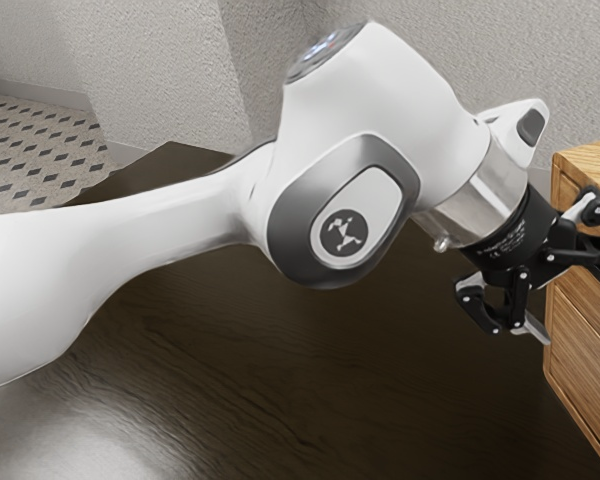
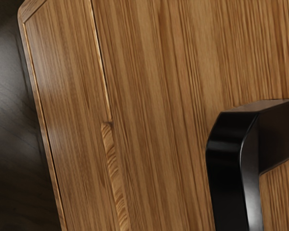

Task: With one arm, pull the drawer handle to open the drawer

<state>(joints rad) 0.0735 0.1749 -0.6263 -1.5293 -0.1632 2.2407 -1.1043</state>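
Dark wood-grain desk [image 1: 280,400]; at 3 o'clock, striped-oak drawer [image 1: 588,345] with glossy black rounded handle [image 2: 229,168]; pincer [image 1: 560,268] state indeterminable.

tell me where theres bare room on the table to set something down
The dark table is bare beneath the arm, all the way across to the wooden cabinet. It is crowded only at the cabinet's front, where the gripper sits by the black handle.
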